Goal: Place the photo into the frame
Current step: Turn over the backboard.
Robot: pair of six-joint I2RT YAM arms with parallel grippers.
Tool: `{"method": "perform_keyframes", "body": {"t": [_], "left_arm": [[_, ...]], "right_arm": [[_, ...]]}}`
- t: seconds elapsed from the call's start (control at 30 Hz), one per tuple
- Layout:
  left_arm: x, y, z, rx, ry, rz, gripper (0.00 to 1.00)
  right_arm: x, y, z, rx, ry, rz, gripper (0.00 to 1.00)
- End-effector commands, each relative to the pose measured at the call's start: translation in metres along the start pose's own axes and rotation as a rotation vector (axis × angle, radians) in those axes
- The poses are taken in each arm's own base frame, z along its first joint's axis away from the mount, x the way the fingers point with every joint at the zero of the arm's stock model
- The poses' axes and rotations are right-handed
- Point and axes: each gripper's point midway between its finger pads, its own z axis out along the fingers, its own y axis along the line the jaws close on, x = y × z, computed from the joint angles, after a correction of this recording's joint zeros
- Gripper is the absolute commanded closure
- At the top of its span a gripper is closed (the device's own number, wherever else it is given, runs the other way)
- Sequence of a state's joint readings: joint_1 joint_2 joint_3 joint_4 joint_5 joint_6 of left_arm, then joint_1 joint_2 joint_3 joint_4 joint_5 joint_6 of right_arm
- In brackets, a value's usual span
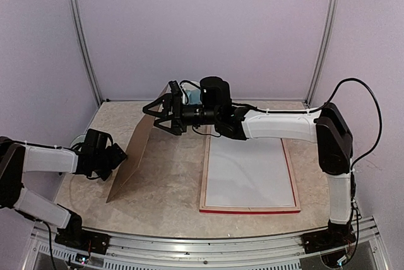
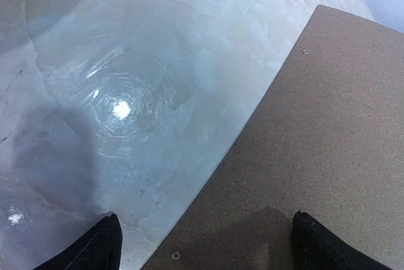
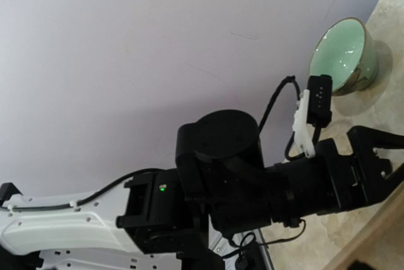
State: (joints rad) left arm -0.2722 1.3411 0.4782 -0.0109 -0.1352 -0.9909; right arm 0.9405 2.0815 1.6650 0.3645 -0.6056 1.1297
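The red-edged frame lies flat at the right of the table. A plain white sheet fills it; no cat picture shows, so I cannot tell whether this is the photo's reverse. My right gripper reaches left across the table and is open at the top corner of the brown backing board, which stands tilted on its lower edge. My left gripper is open beside the board's left face. In the left wrist view its fingers straddle the board's edge, one over the table.
A green bowl stands at the left of the table behind the left wrist. The marble table is otherwise bare to the left of the board. Metal rails run along the near edge.
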Motion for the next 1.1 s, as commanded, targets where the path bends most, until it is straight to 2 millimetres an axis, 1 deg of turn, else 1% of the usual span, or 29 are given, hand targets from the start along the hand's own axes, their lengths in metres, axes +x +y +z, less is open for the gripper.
{"method": "perform_keyframes", "body": {"t": [0.0, 0.03, 0.1, 0.23, 0.43, 0.57, 0.7, 0.93, 1.07], "left_arm": [[0.029, -0.001, 0.005, 0.052, 0.123, -0.020, 0.08], [0.031, 0.000, 0.006, 0.054, 0.125, -0.026, 0.09], [0.041, -0.003, 0.005, 0.073, 0.158, -0.035, 0.09], [0.051, -0.009, 0.003, 0.094, 0.174, -0.034, 0.09], [0.063, -0.038, -0.004, 0.186, 0.195, -0.030, 0.09], [0.070, -0.047, -0.006, 0.201, 0.209, -0.012, 0.09], [0.074, -0.053, -0.008, 0.219, 0.218, -0.009, 0.09], [0.084, -0.072, -0.009, 0.285, 0.251, 0.000, 0.09], [0.084, -0.083, -0.008, 0.316, 0.258, 0.013, 0.09]], "right_arm": [[-0.001, 0.022, 0.004, -0.052, 0.004, -0.047, 0.01], [-0.001, 0.023, 0.004, -0.053, 0.005, -0.049, 0.01], [-0.001, 0.024, 0.003, -0.050, 0.005, -0.053, 0.01], [0.001, 0.023, 0.000, -0.042, 0.005, -0.053, 0.01], [-0.004, 0.026, -0.002, -0.022, -0.007, -0.077, 0.01], [-0.010, 0.029, -0.002, -0.008, -0.017, -0.099, 0.01], [-0.012, 0.030, -0.002, -0.005, -0.021, -0.103, 0.01], [-0.015, 0.035, -0.002, -0.011, -0.022, -0.118, 0.01], [-0.015, 0.037, -0.001, -0.017, -0.019, -0.121, 0.01]]}}
